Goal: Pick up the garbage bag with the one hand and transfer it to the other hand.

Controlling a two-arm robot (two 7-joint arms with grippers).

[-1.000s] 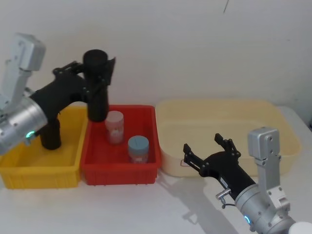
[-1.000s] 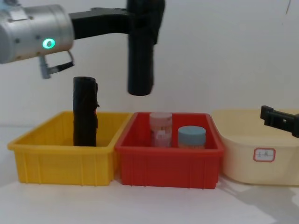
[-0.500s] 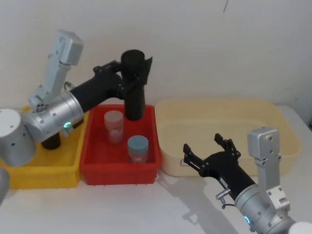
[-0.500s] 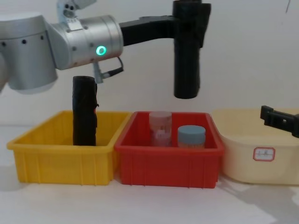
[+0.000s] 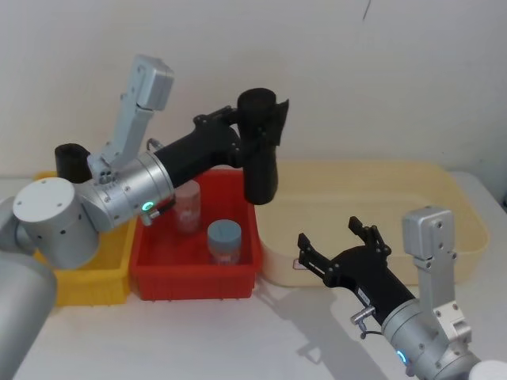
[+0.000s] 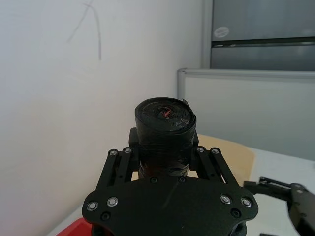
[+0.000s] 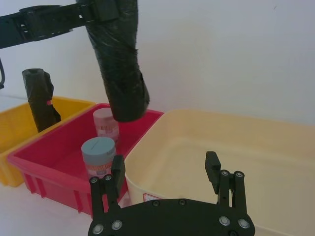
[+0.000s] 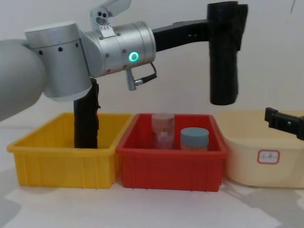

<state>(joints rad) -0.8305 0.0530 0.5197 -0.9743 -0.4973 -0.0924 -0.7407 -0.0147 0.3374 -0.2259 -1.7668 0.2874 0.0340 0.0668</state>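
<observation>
Left gripper (image 5: 252, 136): I see it reached out to the right, high over the bins, silver wrist lit green. Its fingers (image 6: 132, 143) are clamped on either side of the bag, near the top end.
Bag (image 5: 260, 170): black roll held in the air, close to upright, with its lower end leaning a little. From the chest view it hangs above the right end of the red bin, near the tub's left wall, well clear of both. Its lower end is free and touches nothing.
Right gripper (image 5: 329, 232): low at the near right, in front of the tub's near wall, pointing left and away from me. Its fingers (image 7: 117, 169) are spread wide with nothing between them. It sits well below and to the right of the bag.
Second roll (image 8: 86, 123): stands upright in the yellow bin (image 8: 61, 161) at the far left, partly behind the left arm.
Red bin (image 8: 168, 166): middle of the row, just beside the yellow one. It holds a pink jar (image 8: 163, 130) and, to its right and nearer, a blue-lidded jar (image 8: 194, 138), both upright.
Tub (image 8: 247, 161): cream, right of the red bin, with a small label on its near wall.
Table (image 5: 238, 340): white, with all three containers standing in a row on it.
</observation>
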